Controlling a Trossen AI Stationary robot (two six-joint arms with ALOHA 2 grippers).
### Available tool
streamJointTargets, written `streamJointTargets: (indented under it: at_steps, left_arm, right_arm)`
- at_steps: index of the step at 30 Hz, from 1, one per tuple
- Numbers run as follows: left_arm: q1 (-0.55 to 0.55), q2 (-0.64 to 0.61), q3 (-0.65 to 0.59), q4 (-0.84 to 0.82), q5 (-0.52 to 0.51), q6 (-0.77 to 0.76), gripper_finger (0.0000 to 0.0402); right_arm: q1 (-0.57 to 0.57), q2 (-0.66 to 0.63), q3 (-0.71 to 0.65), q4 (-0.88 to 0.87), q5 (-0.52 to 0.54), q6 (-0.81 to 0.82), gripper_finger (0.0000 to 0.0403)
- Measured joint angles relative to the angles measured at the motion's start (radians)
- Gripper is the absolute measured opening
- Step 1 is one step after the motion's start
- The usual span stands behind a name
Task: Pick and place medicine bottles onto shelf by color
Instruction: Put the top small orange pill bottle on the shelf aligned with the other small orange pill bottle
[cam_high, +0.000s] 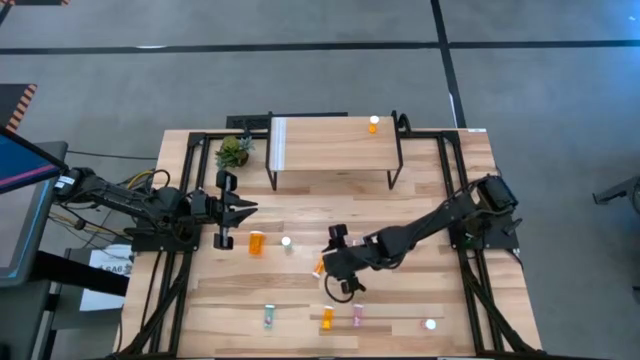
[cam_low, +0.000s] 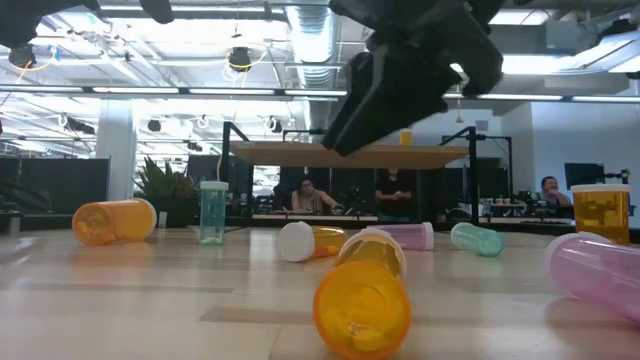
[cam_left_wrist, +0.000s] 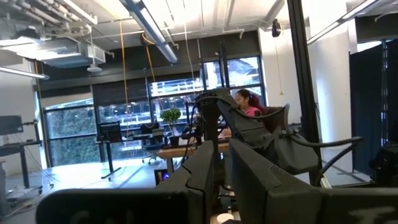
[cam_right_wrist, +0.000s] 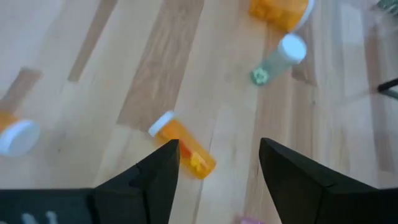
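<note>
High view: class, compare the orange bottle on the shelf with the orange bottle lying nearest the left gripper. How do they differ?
The shelf bottle stands upright; the lying bottle rests on its side. The shelf bottle sits on the shelf; the lying bottle on the table. The lying bottle looks larger. Both are orange.

Wooden table (cam_high: 420, 215): shelf (cam_high: 330, 142), plant (cam_high: 233, 152), scattered medicine bottles (cam_high: 258, 243).
</note>
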Motion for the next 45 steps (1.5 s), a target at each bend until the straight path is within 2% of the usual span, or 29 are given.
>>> streamJointTargets:
  at_steps: [5,9,11,14,19,26,36,40,45]
  left_arm:
    - [0.000,0.000,0.000,0.000,-0.011,0.000,0.0041]
    - [0.000,0.010,0.000,-0.002,-0.010,-0.002,0.0041]
    - [0.000,0.018,0.000,0.008,-0.010,-0.001,0.0041]
    - [0.001,0.025,0.000,0.004,-0.015,-0.001,0.0041]
    - [0.003,0.042,0.006,0.015,-0.007,-0.005,0.0041]
    - [0.003,0.053,0.006,0.030,-0.012,-0.003,0.0041]
    - [0.003,0.053,0.006,0.031,-0.013,0.000,0.0041]
    - [0.004,0.053,0.006,0.028,-0.014,-0.001,0.0041]
    - [0.005,0.057,0.006,0.029,-0.014,0.000,0.0041]
  right_arm:
    - [0.016,0.034,0.002,0.088,0.000,-0.009,0.0246]
    - [0.016,0.090,0.029,0.094,-0.004,-0.004,0.0246]
    - [0.016,0.105,0.060,0.005,0.002,0.002,0.0246]
    - [0.015,0.115,0.136,-0.001,0.001,-0.006,0.0246]
    - [0.008,0.116,0.199,-0.136,-0.007,-0.011,0.0246]
    - [-0.046,0.116,0.189,-0.193,-0.117,0.015,0.0246]
    - [-0.081,0.148,0.164,-0.198,-0.131,-0.064,0.0246]
    - [-0.095,0.172,0.169,-0.165,-0.207,-0.080,0.0246]
    - [-0.088,0.205,0.162,-0.199,-0.229,-0.091,0.0246]
